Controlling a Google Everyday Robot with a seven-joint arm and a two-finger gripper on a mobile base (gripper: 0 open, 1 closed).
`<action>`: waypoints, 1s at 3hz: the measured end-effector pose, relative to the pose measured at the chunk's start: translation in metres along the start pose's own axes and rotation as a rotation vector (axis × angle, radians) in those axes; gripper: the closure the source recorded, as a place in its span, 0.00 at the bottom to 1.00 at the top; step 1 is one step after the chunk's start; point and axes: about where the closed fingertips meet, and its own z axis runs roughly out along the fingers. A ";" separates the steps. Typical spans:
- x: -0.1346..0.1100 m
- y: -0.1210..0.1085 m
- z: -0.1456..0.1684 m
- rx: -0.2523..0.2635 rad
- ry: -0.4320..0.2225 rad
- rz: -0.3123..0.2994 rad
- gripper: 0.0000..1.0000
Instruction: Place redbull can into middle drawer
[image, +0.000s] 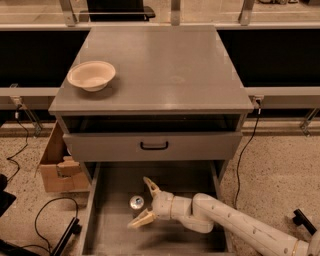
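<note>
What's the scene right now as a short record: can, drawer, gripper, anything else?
can: slim silver-and-blue metal redbull can, upright on the drawer floor
drawer: wide grey middle drawer, pulled open below the grey drawer front with a black handle
gripper: white two-finger gripper, inside the drawer, fingers spread open either side of the can
other: cream-white round bowl on the left of the grey cabinet top
</note>
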 end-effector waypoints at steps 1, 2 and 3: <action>-0.002 0.000 0.001 -0.003 -0.008 0.001 0.00; -0.026 0.010 -0.012 0.002 0.031 -0.023 0.00; -0.053 0.029 -0.053 0.063 0.151 0.000 0.00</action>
